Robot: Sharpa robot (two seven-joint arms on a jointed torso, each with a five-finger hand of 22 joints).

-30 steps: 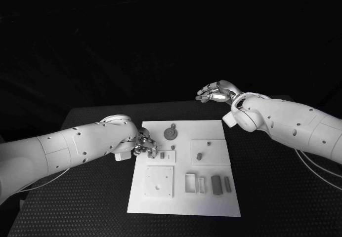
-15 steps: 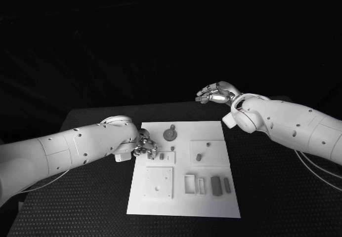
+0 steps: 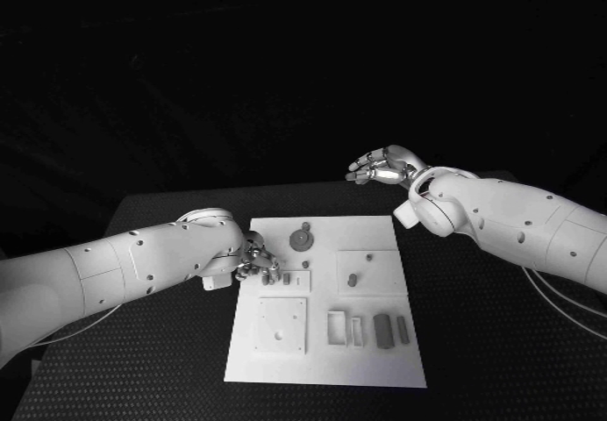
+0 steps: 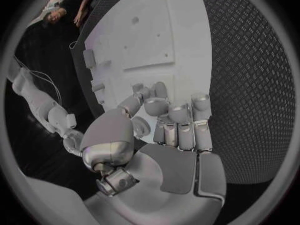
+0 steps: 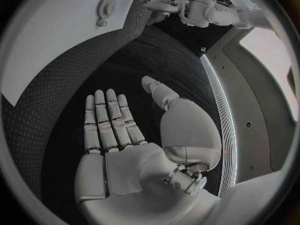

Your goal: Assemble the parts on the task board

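Note:
The white task board (image 3: pixel 380 368) lies in the middle of the table. On it are a grey gear (image 3: pixel 301 237), a square plate (image 3: pixel 282 323), a raised plate (image 3: pixel 386 267) with two small pegs, and several small blocks (image 3: pixel 383 327) near the front. My left hand (image 3: pixel 258 262) hovers at the board's left edge, fingers curled in beside a small upright piece (image 3: pixel 289 277). In the left wrist view no part shows among the curled fingers (image 4: pixel 180 127). My right hand (image 3: pixel 383 165) hangs raised beyond the board's far right corner, fingers (image 5: pixel 107 120) spread flat and empty.
The black textured table (image 3: pixel 152 368) surrounds the board on all sides. The right wrist view shows the board (image 5: pixel 56 40), its gear (image 5: pixel 105 7) and my left hand (image 5: pixel 164 0) far across it. My right forearm (image 3: pixel 518 228) reaches over the table's right side.
My left hand has stayed almost in place at the board's left edge, fingers still curled. The right hand has stayed in place.

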